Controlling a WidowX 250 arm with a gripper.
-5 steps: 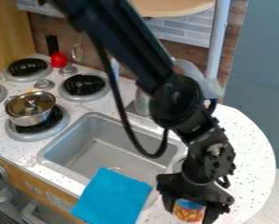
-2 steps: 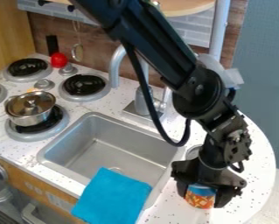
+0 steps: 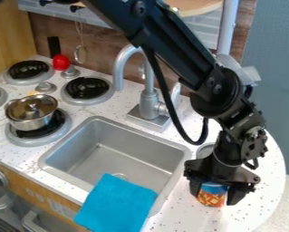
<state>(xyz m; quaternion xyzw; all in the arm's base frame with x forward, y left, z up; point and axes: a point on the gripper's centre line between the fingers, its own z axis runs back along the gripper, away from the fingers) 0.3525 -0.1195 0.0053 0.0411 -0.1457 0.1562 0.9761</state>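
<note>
Gripper [image 3: 215,196] grips sm. orange/blue can [image 3: 211,200], approx. 4 o'clock of sink [image 3: 131,164]. Blue cloth [image 3: 117,205] over rim, 6 o'clock. Lidded pot [image 3: 31,113] on burner, approx. 10 o'clock.

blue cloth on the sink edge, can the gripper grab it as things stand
Probably not right now: the gripper holds the can between its fingers, though the cloth lies uncovered and the way across looks free.

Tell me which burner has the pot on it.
The burner lowest in the camera view, to the left of the sink: it alone among the burners in sight carries the lidded metal pot.
</note>
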